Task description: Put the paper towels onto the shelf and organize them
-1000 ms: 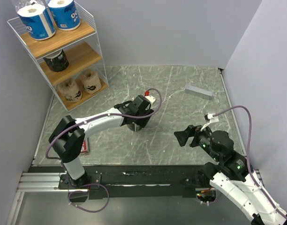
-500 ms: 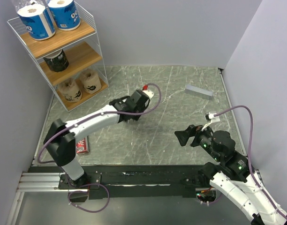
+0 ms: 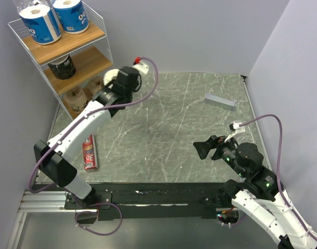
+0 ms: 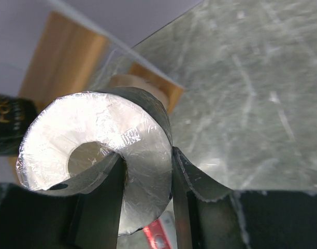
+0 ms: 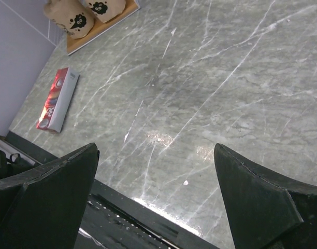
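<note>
Step in hand: carrying the last roll to the shelf. Left hand (image 3: 116, 82) grips a black-wrapped roll (image 4: 122, 129), one finger in the core and the other outside. The roll is aloft, just in front of the shelf (image 3: 91, 59) at middle-tier height. Right hand (image 5: 156, 155) hangs open and empty over the bench (image 3: 163, 119), well apart.

Stock: blue rolls (image 3: 40, 23) on top, black roll (image 3: 62, 66) at middle left, tan rolls (image 5: 71, 19) on the bottom.

Next move probably calls for easing in under the top board, clear of the right wire upright, then setting down beside the black roll. The bench behind gives open room to retreat. Red box (image 3: 89, 153) lies near the left edge, grey block (image 3: 219, 100) far right.
</note>
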`<state>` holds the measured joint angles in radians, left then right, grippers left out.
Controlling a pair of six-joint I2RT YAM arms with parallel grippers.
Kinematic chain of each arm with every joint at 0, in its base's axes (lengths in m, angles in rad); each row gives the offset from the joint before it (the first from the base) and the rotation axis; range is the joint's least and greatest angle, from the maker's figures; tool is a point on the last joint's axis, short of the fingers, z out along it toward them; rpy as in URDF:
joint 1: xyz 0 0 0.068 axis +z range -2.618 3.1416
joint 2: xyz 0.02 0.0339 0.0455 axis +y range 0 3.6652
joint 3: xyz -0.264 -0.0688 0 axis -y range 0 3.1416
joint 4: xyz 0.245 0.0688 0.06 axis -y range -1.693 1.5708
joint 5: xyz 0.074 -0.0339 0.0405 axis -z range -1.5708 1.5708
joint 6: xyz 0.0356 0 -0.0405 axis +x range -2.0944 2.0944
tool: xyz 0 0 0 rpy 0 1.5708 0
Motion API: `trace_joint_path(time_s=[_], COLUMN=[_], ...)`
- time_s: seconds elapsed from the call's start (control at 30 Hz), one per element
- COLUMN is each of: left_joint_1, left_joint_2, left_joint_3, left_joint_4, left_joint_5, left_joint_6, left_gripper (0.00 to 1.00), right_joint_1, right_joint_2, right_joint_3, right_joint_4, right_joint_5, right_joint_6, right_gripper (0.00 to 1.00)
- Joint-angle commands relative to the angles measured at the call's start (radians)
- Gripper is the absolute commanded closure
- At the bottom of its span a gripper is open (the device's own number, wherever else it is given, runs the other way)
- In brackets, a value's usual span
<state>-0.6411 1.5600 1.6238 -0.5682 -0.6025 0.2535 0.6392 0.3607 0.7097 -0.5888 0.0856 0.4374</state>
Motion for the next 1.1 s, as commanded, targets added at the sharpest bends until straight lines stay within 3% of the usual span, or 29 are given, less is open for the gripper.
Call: trace_joint_path(time_s=[0.0, 0.13, 0.33, 1.07], left_joint_1=[0.107, 0.216, 0.284, 0.350], left_joint_2=[-0.058, -0.057, -0.005, 0.178], left_joint_3=[0.047, 0.053, 0.120, 0.304], left_joint_4=[0.094, 0.152, 0.182, 0.203], left_joint_5=[0.003, 0.088, 0.184, 0.205], left_joint_6=[0.116, 0.148, 0.153, 0.188], left_gripper=[0.64, 0.64, 0.65, 0.59], right_joint_1=[0.005, 0.005, 0.005, 0.005], right_joint_2=[-0.002, 0.006, 0.037, 0.009], right_joint_3=[0.040, 0.031, 0.036, 0.027], right_joint_4=[0.043, 0.064, 0.095, 0.076], right_joint_5=[-0.013, -0.007, -0.015, 0.032], right_joint_6=[0.014, 0.017, 0.009, 0.014], right_gripper=[0.00, 0.00, 0.00, 0.00])
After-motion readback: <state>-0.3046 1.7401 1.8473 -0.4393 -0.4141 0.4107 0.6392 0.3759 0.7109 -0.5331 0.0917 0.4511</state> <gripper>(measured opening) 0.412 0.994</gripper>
